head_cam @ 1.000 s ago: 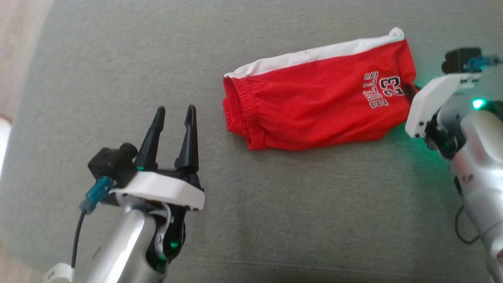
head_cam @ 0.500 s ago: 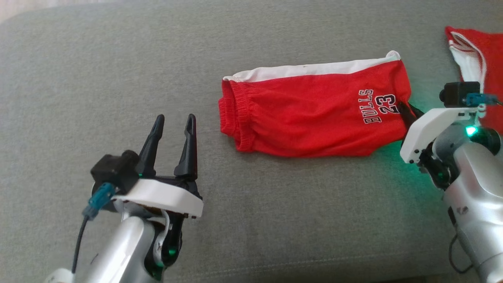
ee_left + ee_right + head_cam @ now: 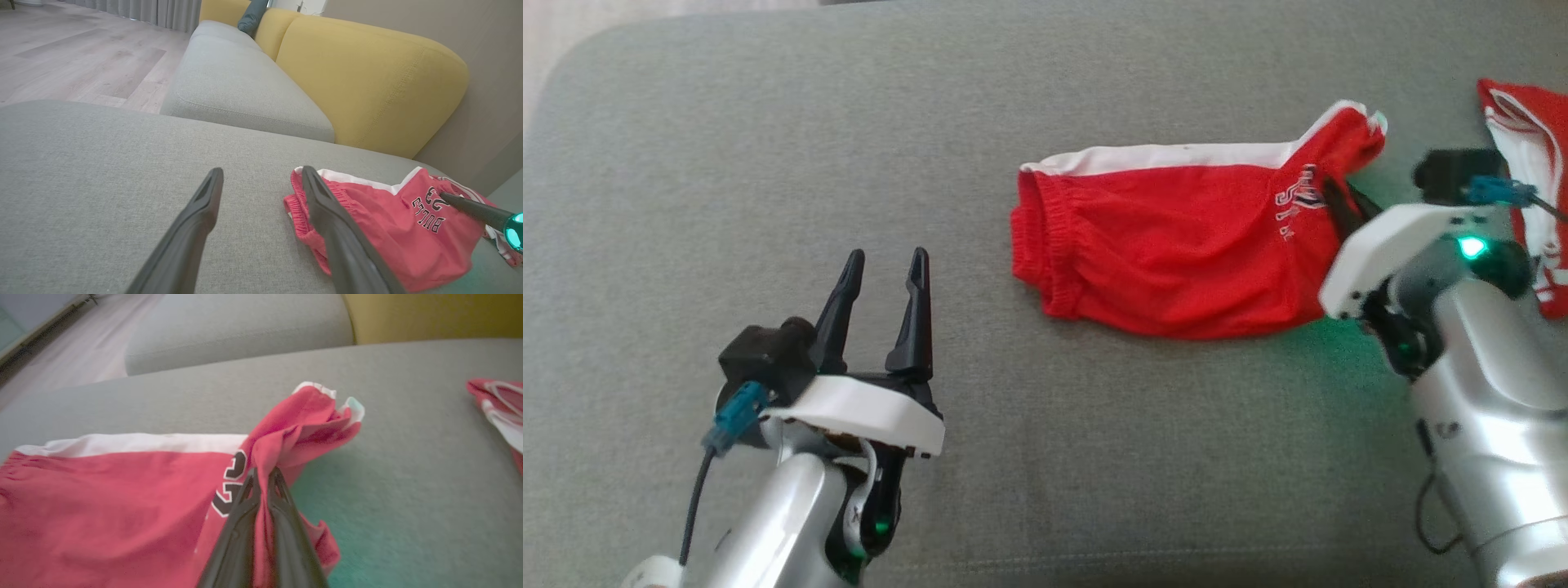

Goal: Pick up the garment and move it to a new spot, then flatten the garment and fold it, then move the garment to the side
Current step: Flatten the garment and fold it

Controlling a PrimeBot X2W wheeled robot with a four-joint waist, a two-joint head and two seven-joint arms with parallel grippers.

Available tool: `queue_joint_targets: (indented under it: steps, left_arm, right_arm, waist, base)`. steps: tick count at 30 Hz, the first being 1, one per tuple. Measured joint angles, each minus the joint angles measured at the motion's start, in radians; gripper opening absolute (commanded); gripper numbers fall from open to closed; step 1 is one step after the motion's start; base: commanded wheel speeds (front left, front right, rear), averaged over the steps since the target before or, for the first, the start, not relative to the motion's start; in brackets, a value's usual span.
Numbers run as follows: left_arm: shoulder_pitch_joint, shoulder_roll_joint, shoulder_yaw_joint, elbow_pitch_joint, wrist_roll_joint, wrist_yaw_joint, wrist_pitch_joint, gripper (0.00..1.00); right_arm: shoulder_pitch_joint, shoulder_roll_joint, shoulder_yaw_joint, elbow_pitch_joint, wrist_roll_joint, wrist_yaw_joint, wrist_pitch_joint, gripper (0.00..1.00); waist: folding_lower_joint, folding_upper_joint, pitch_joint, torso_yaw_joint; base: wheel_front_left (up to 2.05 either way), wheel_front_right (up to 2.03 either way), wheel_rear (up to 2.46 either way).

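Observation:
The garment (image 3: 1176,237), red shorts with a white side stripe and black lettering, lies folded on the grey cushion (image 3: 727,163). My right gripper (image 3: 1327,192) is shut on its right, leg-hem end, and that end is lifted and bunched. The right wrist view shows the red cloth (image 3: 122,510) pinched between the two closed fingers of the right gripper (image 3: 263,473). My left gripper (image 3: 882,265) stands open to the left of the waistband, apart from it. In the left wrist view, the left gripper (image 3: 261,173) has bare cushion between its fingers, and the shorts (image 3: 380,224) lie to the right.
A second red and white garment (image 3: 1523,155) lies at the right edge of the cushion. A yellow sofa back (image 3: 367,73) and another grey seat cushion (image 3: 237,81) stand beyond, with wooden floor (image 3: 73,61) to the left.
The head camera has shifted. My right gripper has lifted the shorts' right end, which now bunches up and hides part of the lettering. The left gripper stays open in place.

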Motion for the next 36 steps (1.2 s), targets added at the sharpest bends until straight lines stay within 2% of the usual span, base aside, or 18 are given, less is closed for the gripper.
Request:
queue_joint_targets:
  steps: [13, 29, 30, 32, 33, 36]
  left_arm:
    - [0.017, -0.024, -0.001, 0.015, 0.0, -0.01, -0.004, 1.0]
    - [0.017, -0.051, 0.017, 0.034, 0.001, -0.026, -0.005, 1.0]
    - [0.017, -0.051, 0.019, 0.035, 0.001, -0.027, -0.005, 1.0]
    - [0.017, -0.053, 0.022, 0.038, 0.002, -0.027, -0.006, 1.0]
    - [0.017, -0.053, 0.023, 0.04, 0.002, -0.03, -0.006, 1.0]
    - [0.017, -0.054, 0.023, 0.042, 0.002, -0.035, -0.006, 1.0]
  right_arm:
    - [0.019, 0.094, 0.158, -0.205, 0.015, 0.0, 0.081, 0.0]
    - [0.044, 0.13, 0.29, -0.202, 0.04, 0.0, 0.128, 0.0]
    - [0.044, 0.133, 0.296, -0.201, 0.045, 0.0, 0.128, 0.02]
    - [0.044, 0.136, 0.318, -0.201, 0.058, 0.0, 0.121, 0.44]
    - [0.044, 0.137, 0.324, -0.201, 0.067, 0.0, 0.115, 1.0]
    - [0.044, 0.138, 0.333, -0.211, 0.084, 0.0, 0.094, 1.0]
  waist:
    - [0.0, 0.0, -0.028, 0.072]
    - [0.0, 0.0, -0.015, 0.116]
    - [0.0, 0.0, -0.015, 0.116]
    - [0.0, 0.0, -0.016, 0.113]
    - [0.0, 0.0, -0.017, 0.111]
    - [0.0, 0.0, -0.02, 0.105]
  base:
    - [0.0, 0.0, 0.0]
    - [0.0, 0.0, 0.0]
    - [0.0, 0.0, 0.0]
    - [0.0, 0.0, 0.0]
    - [0.0, 0.0, 0.0]
    - [0.0, 0.0, 0.0]
